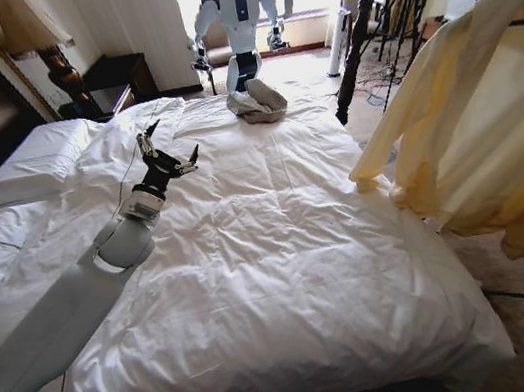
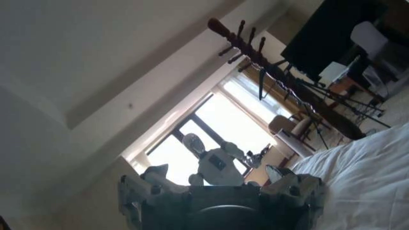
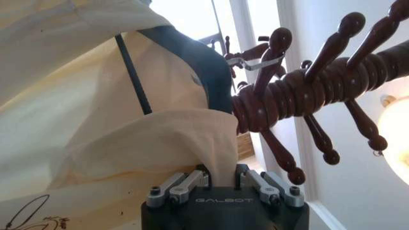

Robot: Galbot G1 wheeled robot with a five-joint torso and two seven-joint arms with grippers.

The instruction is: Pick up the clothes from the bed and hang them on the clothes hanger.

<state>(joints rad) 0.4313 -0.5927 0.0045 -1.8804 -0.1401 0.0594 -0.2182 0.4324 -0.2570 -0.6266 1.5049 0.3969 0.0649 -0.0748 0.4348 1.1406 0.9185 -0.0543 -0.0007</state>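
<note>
The clothes (image 1: 474, 133), a pale cream-yellow top of thin soft fabric, hang in the air to the right of the bed (image 1: 282, 253), one long sleeve drooping toward the mattress edge and the folds gathered lower down. In the right wrist view a bunched fold of the same top (image 3: 153, 139) runs down between the fingers of the right gripper (image 3: 222, 184), which are closed on it; a dark scribbled print shows at the cloth's lower corner. A thin black bar of the clothes hanger (image 3: 133, 76) crosses the fabric, and its silver metal hook shows above the cloth, on a peg of the coat stand. Just beside it stands a dark twisted wooden coat stand (image 3: 300, 91) with knobbed pegs. The left gripper (image 1: 171, 156) hovers over the white duvet, fingers spread wide and holding nothing.
</note>
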